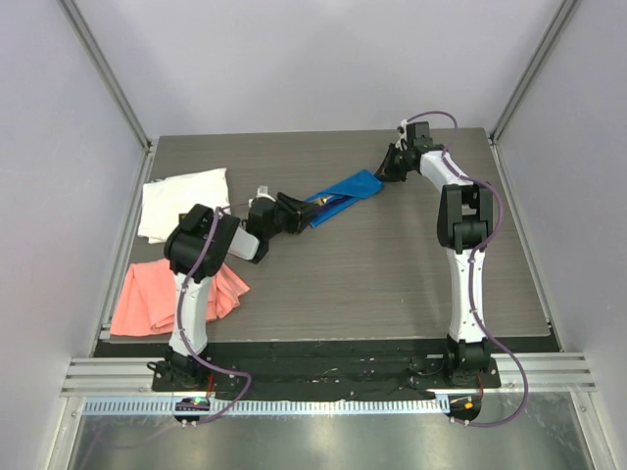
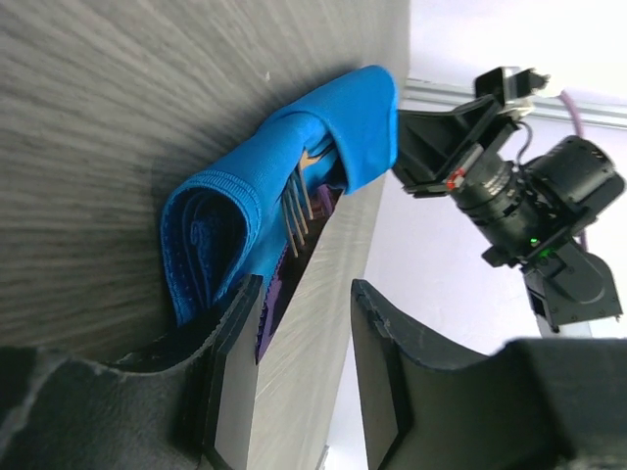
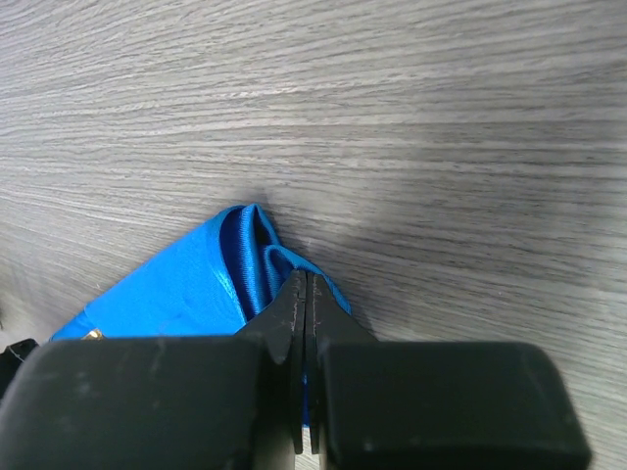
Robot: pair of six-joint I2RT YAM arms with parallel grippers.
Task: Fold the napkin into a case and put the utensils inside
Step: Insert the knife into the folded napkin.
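Note:
The blue napkin [image 1: 348, 191] lies folded into a narrow case [image 2: 284, 166] at the back middle of the table. The utensils sit inside it: tan fork tines [image 2: 299, 208] and a purple piece [image 2: 272, 294] show at its open left end. My left gripper [image 1: 299, 208] is at that open end. In the left wrist view the left gripper [image 2: 307, 289] is open, with the purple piece showing between its fingers. My right gripper [image 1: 384, 171] is at the case's far right end. In the right wrist view the right gripper [image 3: 307, 279] is shut on a fold of the napkin [image 3: 176, 284].
A white cloth [image 1: 181, 201] and a salmon-pink cloth [image 1: 171, 294] lie along the table's left edge, beside the left arm. The right arm's wrist camera [image 2: 529, 206] shows just beyond the case. Grey walls close in the back and sides.

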